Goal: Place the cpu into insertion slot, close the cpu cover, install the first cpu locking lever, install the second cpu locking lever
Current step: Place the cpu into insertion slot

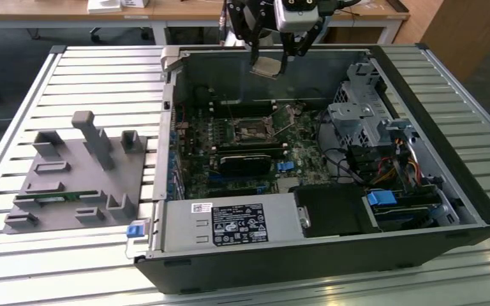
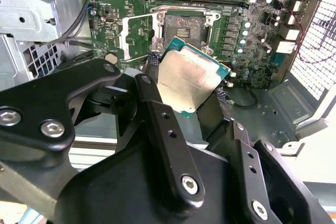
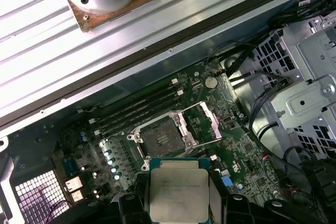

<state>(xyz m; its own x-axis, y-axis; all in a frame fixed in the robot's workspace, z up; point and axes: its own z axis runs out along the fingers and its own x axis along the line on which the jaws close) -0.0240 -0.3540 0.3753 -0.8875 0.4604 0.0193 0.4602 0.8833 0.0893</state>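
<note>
An open black desktop computer case (image 1: 462, 153) lies on its side on a slatted metal counter (image 1: 100, 70), with its green motherboard (image 1: 228, 169) exposed. None of the four steps looks finished.

The cpu, a small flat square chip with a dull silvery face (image 2: 190, 76), hangs in the air above the board, well apart from the insertion slot, a small dark square socket with a metal rim (image 3: 159, 138). The socket sits bare. The cpu cover, a thin silvery frame with a cut-out centre (image 3: 202, 120), stands swung up beside the socket. Seating the chip, closing the cover and fastening both locking levers all remain to be done.

The arm's black jaws are clenched on two opposite edges of the chip, parted only by its width, and touch nothing else.
</note>
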